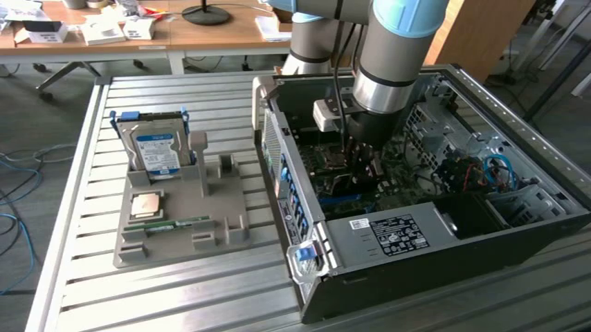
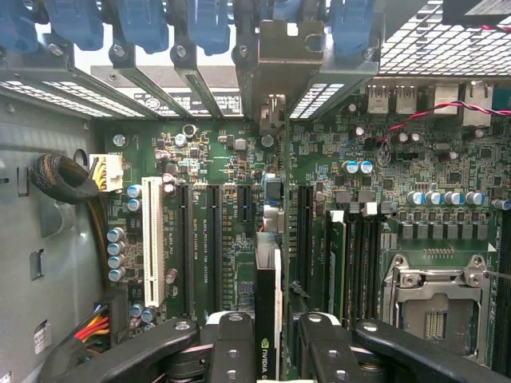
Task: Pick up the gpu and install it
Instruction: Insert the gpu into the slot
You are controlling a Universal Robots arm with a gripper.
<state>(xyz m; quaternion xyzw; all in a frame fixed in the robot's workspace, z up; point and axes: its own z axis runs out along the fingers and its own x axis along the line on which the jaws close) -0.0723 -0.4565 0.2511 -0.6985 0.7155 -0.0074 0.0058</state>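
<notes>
— One card, edge-on between the fingers: is that the gpu (image 2: pixel 268 319)?

— I judge so; in the wrist view a thin board with a green-and-black maker's mark stands upright between the two black fingers (image 2: pixel 231 343), its silver bracket (image 2: pixel 271 80) reaching up to the row of rear slot covers (image 2: pixel 152 76); the gripper (image 2: pixel 267 351) is clenched on the gpu from both flat faces.

— Where is it over the board?

— Hanging just above the motherboard (image 2: pixel 399 159), in line with the long black expansion slots (image 2: pixel 217 239); whether its edge has met a slot I cannot tell; in the exterior view the arm (image 1: pixel 388 62) reaches down into the open computer case (image 1: pixel 517 180), well apart from the grey holder (image 1: pixel 185 207) where the hard drive (image 1: pixel 155 149) stands.

— How will it handle?

— Light and stiff, I would guess, yet fragile; the thin board may flex or crack if pushed crookedly, and its faces are smooth enough to slip; gripping across the flat sides near the upper edge, as here, seems soundest, keeping pressure off the small parts.
</notes>
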